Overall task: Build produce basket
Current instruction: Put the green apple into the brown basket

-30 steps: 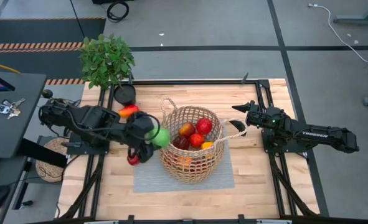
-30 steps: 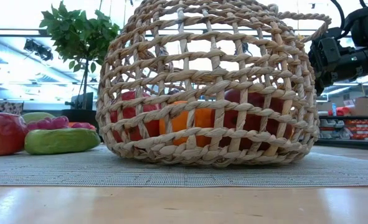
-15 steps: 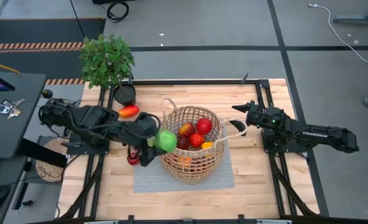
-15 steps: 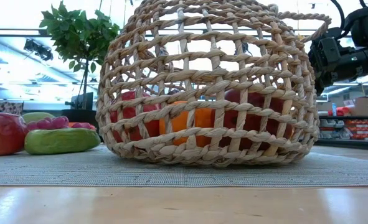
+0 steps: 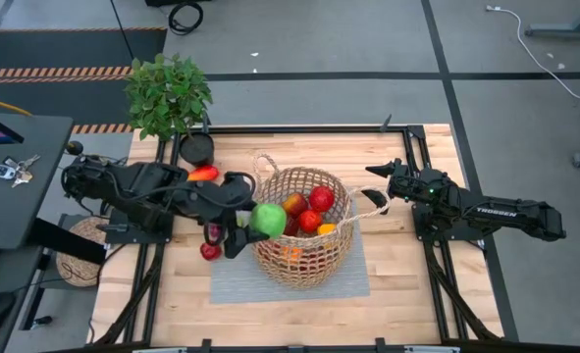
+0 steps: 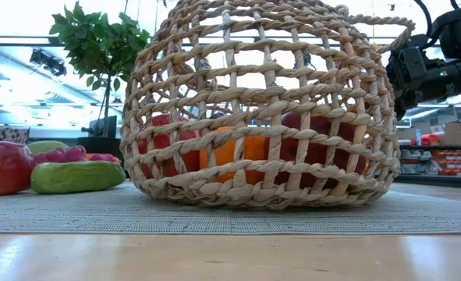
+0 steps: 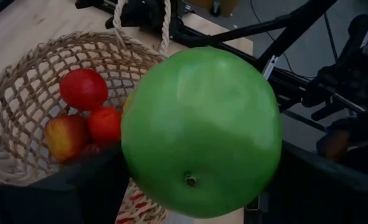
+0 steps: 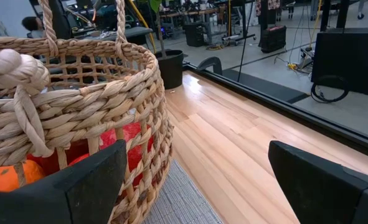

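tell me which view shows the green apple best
The left wrist view: the round green apple fills the picture, stem pit visible, held in the left tool above the tan wicker basket. The high view shows it small at the rim; the low and right wrist views miss it.

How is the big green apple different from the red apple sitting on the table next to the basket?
The green apple is green and held by the left gripper over the basket rim; the red apple is red and lies on the table, outside the basket. The green apple looks bigger than the red one. Both are round fruit not yet in the basket.
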